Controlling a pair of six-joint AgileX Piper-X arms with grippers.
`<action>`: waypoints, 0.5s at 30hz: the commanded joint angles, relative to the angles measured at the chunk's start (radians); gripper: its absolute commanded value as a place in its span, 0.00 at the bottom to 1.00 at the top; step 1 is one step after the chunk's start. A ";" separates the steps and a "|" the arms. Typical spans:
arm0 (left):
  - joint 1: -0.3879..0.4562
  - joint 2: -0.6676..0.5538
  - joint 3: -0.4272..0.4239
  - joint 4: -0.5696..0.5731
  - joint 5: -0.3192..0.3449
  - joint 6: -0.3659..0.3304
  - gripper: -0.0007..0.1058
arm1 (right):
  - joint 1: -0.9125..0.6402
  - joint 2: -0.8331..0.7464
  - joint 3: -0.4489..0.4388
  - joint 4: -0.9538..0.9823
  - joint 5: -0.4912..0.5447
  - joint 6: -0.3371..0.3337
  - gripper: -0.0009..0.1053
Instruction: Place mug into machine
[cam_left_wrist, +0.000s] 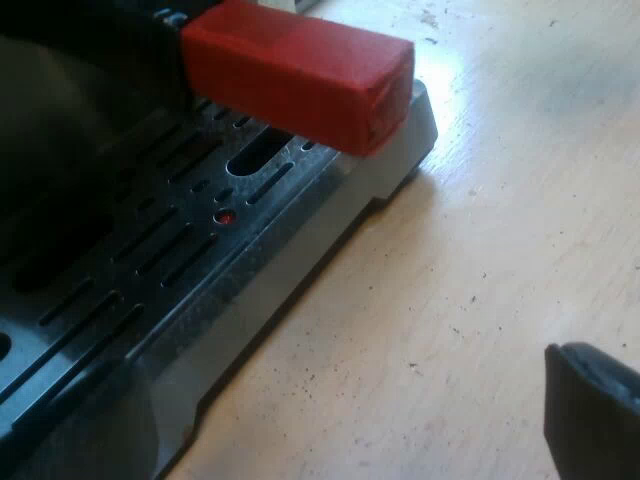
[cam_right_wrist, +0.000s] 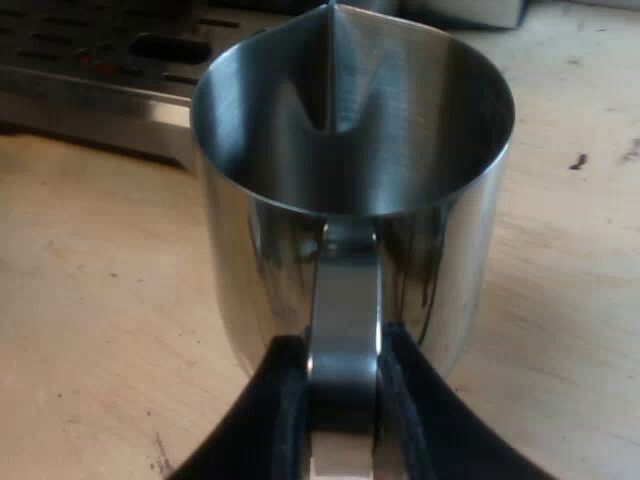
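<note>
A shiny steel mug (cam_right_wrist: 350, 200) with a spout, nothing inside it, is close before me in the right wrist view. My right gripper (cam_right_wrist: 345, 425) is shut on its flat metal handle (cam_right_wrist: 343, 300), one black finger on each side. The mug is over the wooden table (cam_right_wrist: 90, 300), just short of the machine's drip tray (cam_right_wrist: 100, 75). Whether it rests on the wood I cannot tell. In the left wrist view the holder handle's red end (cam_left_wrist: 300, 72) juts out above the slotted drip tray (cam_left_wrist: 150, 250). My left gripper (cam_left_wrist: 592, 408) hangs over bare wood beside the tray.
The tray's grey rim (cam_left_wrist: 330, 215) steps down onto the light wooden table (cam_left_wrist: 480, 230). A small red dot (cam_left_wrist: 225, 216) sits among the tray's slots. Bare wood stretches away from the tray's edge.
</note>
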 joint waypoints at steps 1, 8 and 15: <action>0.006 0.000 -0.002 -0.018 -0.008 -0.017 0.76 | 0.045 -0.008 -0.017 -0.007 -0.020 -0.016 0.01; 0.066 0.000 -0.002 -0.018 -0.006 -0.017 0.76 | 0.199 -0.005 -0.014 -0.085 0.092 0.001 0.01; 0.093 0.000 -0.002 -0.018 0.001 -0.017 0.76 | 0.316 0.052 -0.002 -0.174 0.130 0.024 0.01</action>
